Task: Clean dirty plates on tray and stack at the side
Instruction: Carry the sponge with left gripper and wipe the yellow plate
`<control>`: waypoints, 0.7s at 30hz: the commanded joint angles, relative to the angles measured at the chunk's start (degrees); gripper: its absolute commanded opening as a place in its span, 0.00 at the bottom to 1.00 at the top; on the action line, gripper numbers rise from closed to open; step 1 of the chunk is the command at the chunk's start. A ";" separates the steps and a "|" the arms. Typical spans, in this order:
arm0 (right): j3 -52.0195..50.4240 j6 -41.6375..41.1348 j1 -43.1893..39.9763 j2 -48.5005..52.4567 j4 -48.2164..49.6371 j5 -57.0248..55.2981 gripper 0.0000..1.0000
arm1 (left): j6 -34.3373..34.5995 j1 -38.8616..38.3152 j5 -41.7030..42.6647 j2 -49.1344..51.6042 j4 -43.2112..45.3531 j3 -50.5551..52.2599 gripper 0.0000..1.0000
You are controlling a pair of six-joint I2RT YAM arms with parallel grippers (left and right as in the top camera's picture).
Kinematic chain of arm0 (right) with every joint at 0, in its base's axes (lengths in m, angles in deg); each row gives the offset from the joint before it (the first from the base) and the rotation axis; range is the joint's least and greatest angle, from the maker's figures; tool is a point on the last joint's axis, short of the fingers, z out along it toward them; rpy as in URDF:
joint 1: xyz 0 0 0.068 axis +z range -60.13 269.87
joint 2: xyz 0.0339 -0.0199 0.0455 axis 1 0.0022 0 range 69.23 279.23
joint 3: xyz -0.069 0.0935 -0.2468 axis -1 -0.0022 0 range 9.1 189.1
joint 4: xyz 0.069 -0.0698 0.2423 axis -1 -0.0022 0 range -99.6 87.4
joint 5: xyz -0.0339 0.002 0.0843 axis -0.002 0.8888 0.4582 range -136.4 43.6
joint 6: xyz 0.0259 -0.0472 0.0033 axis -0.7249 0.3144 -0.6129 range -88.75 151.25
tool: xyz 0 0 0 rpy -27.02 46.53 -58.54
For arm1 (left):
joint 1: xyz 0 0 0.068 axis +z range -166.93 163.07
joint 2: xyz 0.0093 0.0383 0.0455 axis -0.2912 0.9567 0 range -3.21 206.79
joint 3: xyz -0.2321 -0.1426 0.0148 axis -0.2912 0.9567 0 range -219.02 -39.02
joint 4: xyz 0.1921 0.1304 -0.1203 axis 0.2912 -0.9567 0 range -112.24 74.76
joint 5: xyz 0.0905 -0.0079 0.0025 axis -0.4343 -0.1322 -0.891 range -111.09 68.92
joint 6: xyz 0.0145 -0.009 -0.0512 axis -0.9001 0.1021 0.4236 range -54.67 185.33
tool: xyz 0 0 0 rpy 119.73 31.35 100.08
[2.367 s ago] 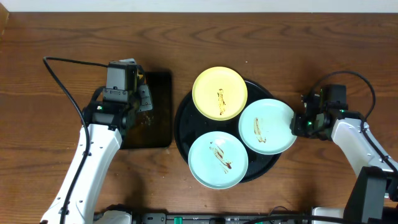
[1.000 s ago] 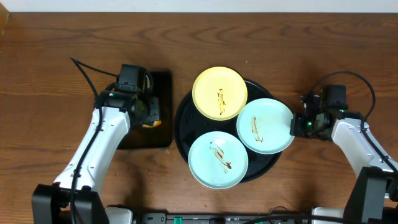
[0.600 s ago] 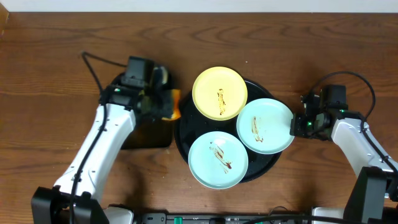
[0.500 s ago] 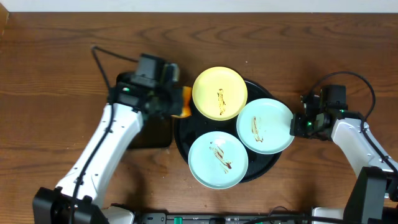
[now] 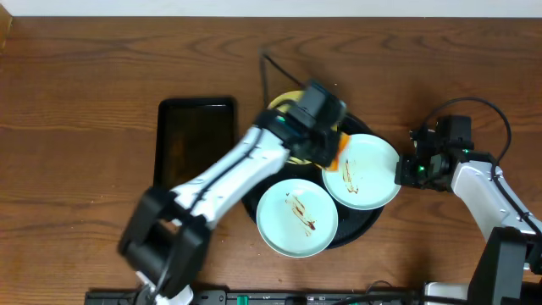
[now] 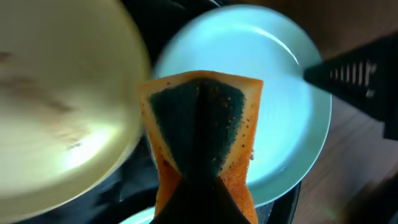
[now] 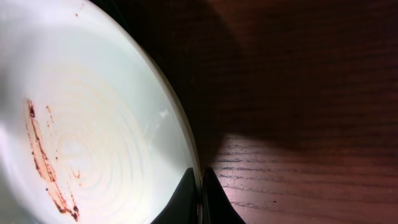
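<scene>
I see a dark brown, wood-grained worktop (image 5: 85, 59); the round tray (image 5: 351, 227) is glossy black, the rectangular tray (image 5: 196, 140) black too; the sponge (image 6: 202, 124) is orange with a dark green face speckled orange; one plate (image 6: 56, 106) is pale yellow; the right mint plate (image 5: 377, 174) carries a reddish-brown streak; the near mint plate (image 5: 296, 218) has dark brown squiggles.

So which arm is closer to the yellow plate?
Left. The left gripper, holding a sponge, hangs beside the yellow plate; the right gripper pinches the right rim of the neighbouring mint plate.
</scene>
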 commanded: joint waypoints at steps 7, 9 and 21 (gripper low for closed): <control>0.13 0.28 -0.50 0.39 -0.39 -0.72 0.01 | -1.01 -10.08 0.74 9.51 6.12 -1.14 0.07; 0.13 0.31 -0.50 0.39 -0.39 -0.72 0.01 | -0.61 -10.93 0.76 10.64 7.43 -1.14 0.07; 0.13 0.31 -0.50 0.39 -1.70 -0.59 0.01 | 5.09 -9.44 -13.90 15.56 10.19 -0.81 0.07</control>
